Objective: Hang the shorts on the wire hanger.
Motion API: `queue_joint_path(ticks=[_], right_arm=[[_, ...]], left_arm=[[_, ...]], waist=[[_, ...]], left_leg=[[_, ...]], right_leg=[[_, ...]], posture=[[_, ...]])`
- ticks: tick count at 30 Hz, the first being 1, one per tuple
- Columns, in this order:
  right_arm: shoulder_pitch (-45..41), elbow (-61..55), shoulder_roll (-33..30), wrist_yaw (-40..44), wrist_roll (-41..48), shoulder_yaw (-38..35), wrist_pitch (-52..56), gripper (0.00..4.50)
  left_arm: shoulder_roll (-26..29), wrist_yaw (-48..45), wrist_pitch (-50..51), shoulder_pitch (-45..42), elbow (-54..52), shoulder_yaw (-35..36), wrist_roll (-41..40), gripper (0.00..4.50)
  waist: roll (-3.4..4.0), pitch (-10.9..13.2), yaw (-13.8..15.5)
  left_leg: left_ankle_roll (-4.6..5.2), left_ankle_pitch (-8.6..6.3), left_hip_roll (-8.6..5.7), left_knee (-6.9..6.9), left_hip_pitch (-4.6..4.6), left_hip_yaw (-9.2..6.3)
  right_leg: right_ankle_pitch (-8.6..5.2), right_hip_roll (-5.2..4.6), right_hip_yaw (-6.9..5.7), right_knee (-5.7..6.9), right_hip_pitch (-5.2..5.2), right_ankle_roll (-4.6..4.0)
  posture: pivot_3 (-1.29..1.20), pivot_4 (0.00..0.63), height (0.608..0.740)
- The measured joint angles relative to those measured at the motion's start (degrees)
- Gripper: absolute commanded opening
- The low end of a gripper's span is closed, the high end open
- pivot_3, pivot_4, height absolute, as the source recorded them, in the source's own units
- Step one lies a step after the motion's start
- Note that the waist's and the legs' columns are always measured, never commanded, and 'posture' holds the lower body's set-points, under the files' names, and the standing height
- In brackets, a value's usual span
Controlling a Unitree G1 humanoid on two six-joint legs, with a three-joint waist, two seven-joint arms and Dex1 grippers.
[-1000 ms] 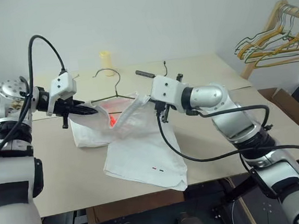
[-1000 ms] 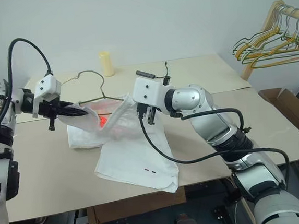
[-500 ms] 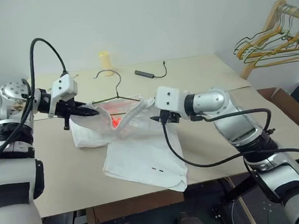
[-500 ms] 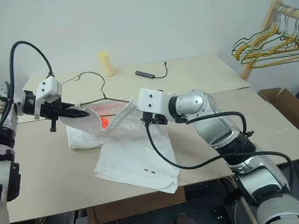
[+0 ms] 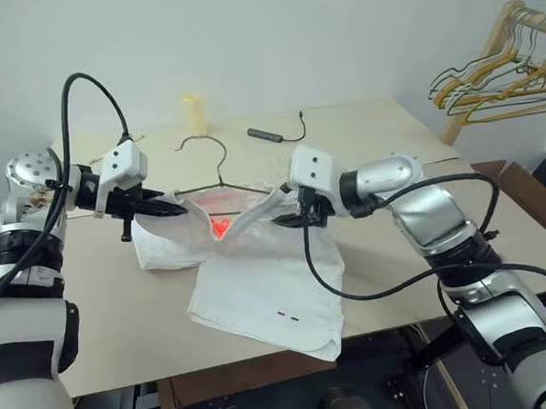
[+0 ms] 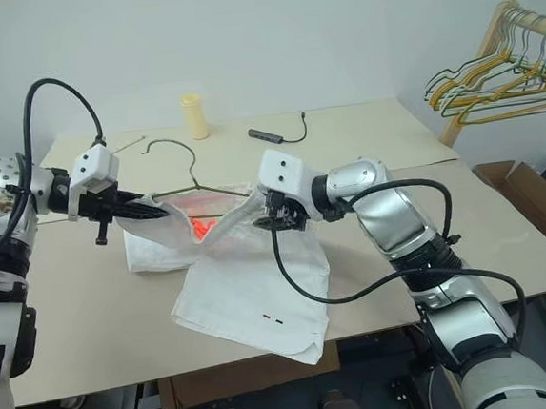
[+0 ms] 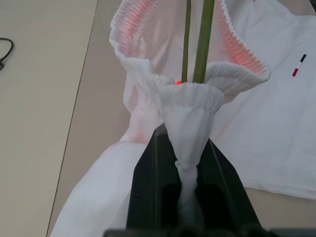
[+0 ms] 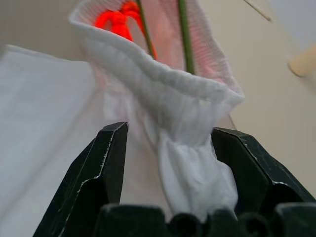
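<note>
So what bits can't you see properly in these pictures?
- Lower part of the wire hanger: head views, inside the shorts.
- Whether the right gripper pinches the waistband: right wrist view, fingers apart around the cloth.
- Two tiny marks on the shorts: too small to read.
- Hanger rack: cut off by the edge.

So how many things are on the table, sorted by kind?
Shorts: 1
Wire hanger: 1
Yellow cylinder: 1
Small dark device with a cable: 1
Thin stick: 1
Total: 5
</note>
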Motion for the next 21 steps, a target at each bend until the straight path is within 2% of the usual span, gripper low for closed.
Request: queue_joint_path(ticks=[4, 10, 15, 17, 20, 21], right_arm=[[-0.9, 0.4, 0.0, 0.3, 1.4, -0.7, 2.7, 2.24], [-1.4, 1.4, 0.0, 0.1, 1.7, -0.6, 3.9, 0.12], [-1.4, 1.4, 0.2, 0.2, 1.9, -0.4, 4.0, 0.06], [-1.4, 1.4, 0.2, 0.2, 1.9, -0.4, 4.0, 0.00], [-1.4, 1.4, 0.2, -0.1, 1.9, -0.5, 4.2, 0.00], [-1.3, 1.2, 0.1, -0.2, 2.0, -0.5, 4.5, 0.00]], left_arm=[[0.8, 0.0, 0.2, 0.3, -1.6, -1.4, -2.7, 0.00], [1.9, 0.1, 0.4, 0.5, -3.4, -3.4, -5.7, 0.00], [2.5, 0.2, 0.8, 0.6, -3.4, -4.4, -6.6, 0.00], [2.7, 0.2, 0.9, 0.6, -3.4, -5.0, -7.1, 0.68], [2.4, 0.3, 0.3, 0.6, -3.0, -4.8, -8.4, 1.32], [1.6, 0.3, -0.3, 0.5, -2.0, -4.0, -8.1, 1.68]], waist=[[0.00, 0.0, 0.0], [0.00, 0.0, 0.0], [0.00, 0.0, 0.0], [0.00, 0.0, 0.0], [0.00, 0.0, 0.0], [0.00, 0.0, 0.0]], left_leg=[[0.00, 0.00, 0.00, 0.01, 0.01, 0.00], [0.00, 0.00, 0.00, 0.00, -0.01, 0.01], [0.00, 0.00, 0.00, 0.01, 0.00, 0.01], [0.00, 0.00, 0.00, 0.01, -0.01, 0.01], [0.00, 0.00, 0.00, 0.00, -0.01, 0.01], [0.00, 0.00, 0.00, 0.01, 0.00, 0.02]], right_leg=[[0.00, 0.00, 0.00, 0.02, -0.01, 0.00], [0.00, 0.00, 0.01, 0.00, -0.01, 0.00], [0.00, 0.00, 0.01, 0.01, -0.01, 0.00], [0.00, 0.00, 0.01, 0.01, -0.02, 0.00], [-0.01, 0.00, 0.01, 0.00, -0.01, 0.00], [0.00, 0.00, 0.01, 0.00, -0.01, 0.00]], posture=[[-0.02, 0.000, 0.740], [-0.02, 0.000, 0.740], [-0.03, 0.000, 0.740], [-0.03, 0.000, 0.740], [-0.03, 0.000, 0.740], [-0.04, 0.000, 0.740]])
